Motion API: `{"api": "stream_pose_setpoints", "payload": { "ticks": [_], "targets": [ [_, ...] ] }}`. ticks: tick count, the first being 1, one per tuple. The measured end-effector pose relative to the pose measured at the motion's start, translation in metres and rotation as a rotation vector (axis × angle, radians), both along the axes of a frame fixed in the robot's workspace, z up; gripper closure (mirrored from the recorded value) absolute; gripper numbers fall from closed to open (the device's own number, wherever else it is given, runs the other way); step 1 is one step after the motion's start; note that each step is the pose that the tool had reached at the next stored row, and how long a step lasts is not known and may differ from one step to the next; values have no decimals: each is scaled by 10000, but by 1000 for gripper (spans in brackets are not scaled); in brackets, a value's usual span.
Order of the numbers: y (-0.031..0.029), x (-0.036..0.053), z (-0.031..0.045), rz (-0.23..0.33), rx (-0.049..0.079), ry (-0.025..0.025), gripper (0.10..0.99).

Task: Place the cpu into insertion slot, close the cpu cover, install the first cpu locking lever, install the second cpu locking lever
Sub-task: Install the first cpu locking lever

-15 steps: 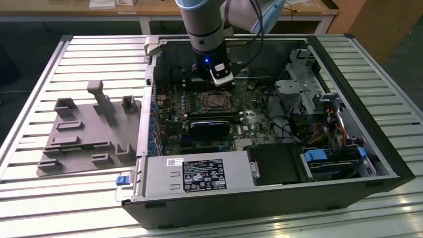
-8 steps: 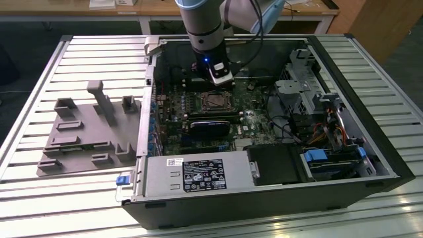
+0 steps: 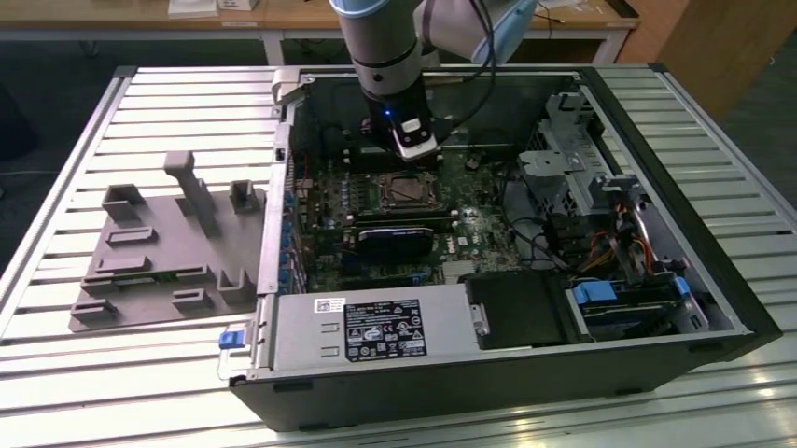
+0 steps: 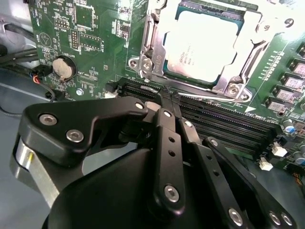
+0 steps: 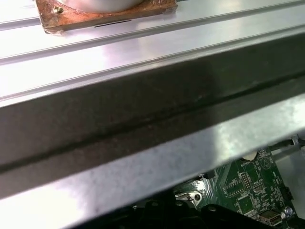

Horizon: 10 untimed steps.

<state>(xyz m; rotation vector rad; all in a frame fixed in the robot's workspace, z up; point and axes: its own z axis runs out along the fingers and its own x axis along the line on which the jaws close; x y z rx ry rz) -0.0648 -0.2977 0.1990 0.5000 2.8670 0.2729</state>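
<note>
An open case lies on a slatted metal table, with a wooden desk behind. The cpu sits in the socket, framed by the cover. The gripper hovers just beside it, fingers together and empty. I cannot make out the levers.

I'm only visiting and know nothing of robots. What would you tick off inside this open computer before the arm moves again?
1. Small flat square silvery cpu lying in its socket: ok.
2. Thin silvery metal cpu cover down, framing the chip: ok.
3. Both locking levers latched: cannot tell.
4. Black gripper carrying nothing: ok, fingers shut and empty.
5. Gripper tip off the green motherboard: cannot tell; it sits over the black slots beside the socket.
</note>
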Motion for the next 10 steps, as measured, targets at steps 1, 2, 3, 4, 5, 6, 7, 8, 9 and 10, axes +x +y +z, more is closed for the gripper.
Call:
{"api": "stream_pose_setpoints", "payload": {
  "ticks": [1, 2, 3, 4, 5, 6, 7, 8, 9, 10],
  "targets": [
    [1, 0, -3, -24, -15, 0, 984],
    [1, 0, -5, -49, -34, 0, 984],
    [1, 0, -8, -71, -54, -1, 984],
    [1, 0, -12, -93, -70, -2, 984],
    [2, 0, -15, -112, -86, -3, 984],
    [2, 0, -18, -132, -104, -3, 984],
    [2, 0, -22, -150, -118, -4, 984],
    [2, 0, -25, -168, -127, -4, 984],
    [3, 0, -28, -187, -140, -4, 984],
    [3, 0, -32, -207, -159, -5, 984]
  ]
}}
